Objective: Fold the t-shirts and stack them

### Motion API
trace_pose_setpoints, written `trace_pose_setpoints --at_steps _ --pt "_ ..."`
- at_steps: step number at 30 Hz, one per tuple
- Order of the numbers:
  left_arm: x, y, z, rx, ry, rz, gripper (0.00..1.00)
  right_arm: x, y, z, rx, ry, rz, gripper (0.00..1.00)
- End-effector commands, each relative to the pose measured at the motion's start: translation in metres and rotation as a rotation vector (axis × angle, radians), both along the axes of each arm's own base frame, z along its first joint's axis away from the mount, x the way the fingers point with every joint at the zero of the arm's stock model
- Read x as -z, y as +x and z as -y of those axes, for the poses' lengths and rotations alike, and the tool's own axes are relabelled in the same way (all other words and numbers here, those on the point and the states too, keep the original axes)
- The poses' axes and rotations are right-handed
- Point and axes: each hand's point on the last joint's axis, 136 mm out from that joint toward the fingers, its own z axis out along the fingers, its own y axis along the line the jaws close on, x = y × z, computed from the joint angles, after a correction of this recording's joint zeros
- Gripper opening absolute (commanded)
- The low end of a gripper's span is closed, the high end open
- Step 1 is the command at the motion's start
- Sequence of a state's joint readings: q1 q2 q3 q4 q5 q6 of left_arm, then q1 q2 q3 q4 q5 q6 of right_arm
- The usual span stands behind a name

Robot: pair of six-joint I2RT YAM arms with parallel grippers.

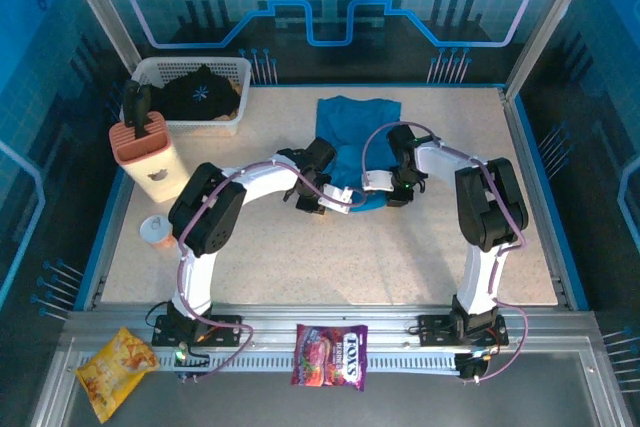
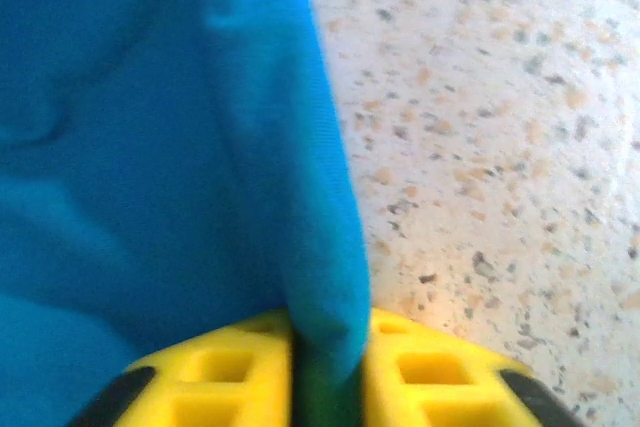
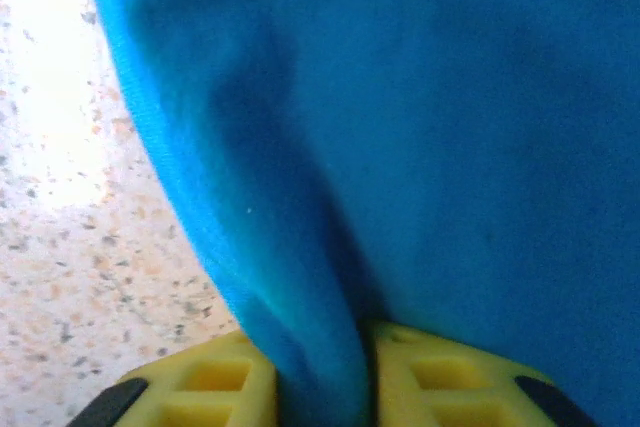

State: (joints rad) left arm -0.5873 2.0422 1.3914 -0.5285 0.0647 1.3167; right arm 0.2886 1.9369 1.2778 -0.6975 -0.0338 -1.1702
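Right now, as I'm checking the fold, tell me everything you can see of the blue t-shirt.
The blue t-shirt is plain teal-blue soft cloth, lying mostly flat on the speckled table, towards its far middle. Its near edge is bunched up. The left gripper and right gripper each pinch a fold of that edge between yellow fingers, side by side. No print shows.

Speckled beige table (image 1: 400, 247), teal-blue t-shirt (image 1: 356, 119) lying mid-rear, white basket (image 1: 205, 128) in far left corner, salmon-pink container (image 1: 150, 162) and small cup (image 1: 157, 231) along left edge
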Motion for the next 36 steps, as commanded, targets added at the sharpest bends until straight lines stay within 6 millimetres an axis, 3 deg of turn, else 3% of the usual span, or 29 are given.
trace_pose_setpoints --at_steps 1,2,3,9,18,21,24,27,32,36 --pt "0.027 0.018 -0.013 -0.057 0.048 0.032 0.0 0.026 -0.025 0.002 -0.007 -0.027 -0.114 0.1" --pt "0.025 0.016 -0.013 -0.058 0.042 0.035 0.0 0.024 -0.026 0.002 -0.006 -0.024 -0.116 0.01" --pt "0.023 0.013 -0.013 -0.059 0.037 0.037 0.0 0.022 -0.028 0.001 -0.007 -0.021 -0.118 0.0" --pt "-0.009 -0.006 -0.015 -0.073 -0.043 0.073 0.0 -0.004 -0.037 -0.004 0.035 -0.009 -0.062 0.0" --pt "-0.054 -0.055 -0.016 -0.084 -0.124 0.09 0.0 -0.05 -0.084 -0.024 0.051 0.07 0.075 0.0" --pt "-0.072 -0.06 -0.014 -0.094 -0.171 0.111 0.0 -0.067 -0.087 -0.022 0.082 0.083 0.129 0.0" --pt "-0.096 -0.041 -0.011 -0.15 -0.198 0.178 0.0 -0.089 -0.073 -0.018 0.145 0.112 0.194 0.0" --pt "-0.116 -0.017 -0.005 -0.18 -0.209 0.24 0.0 -0.108 -0.046 -0.011 0.213 0.118 0.293 0.0" --pt "-0.146 0.044 0.008 -0.248 -0.249 0.379 0.0 -0.135 0.001 0.001 0.313 0.119 0.397 0.0" --pt "-0.158 0.085 0.018 -0.274 -0.243 0.443 0.0 -0.151 0.038 0.014 0.419 0.12 0.467 0.0"
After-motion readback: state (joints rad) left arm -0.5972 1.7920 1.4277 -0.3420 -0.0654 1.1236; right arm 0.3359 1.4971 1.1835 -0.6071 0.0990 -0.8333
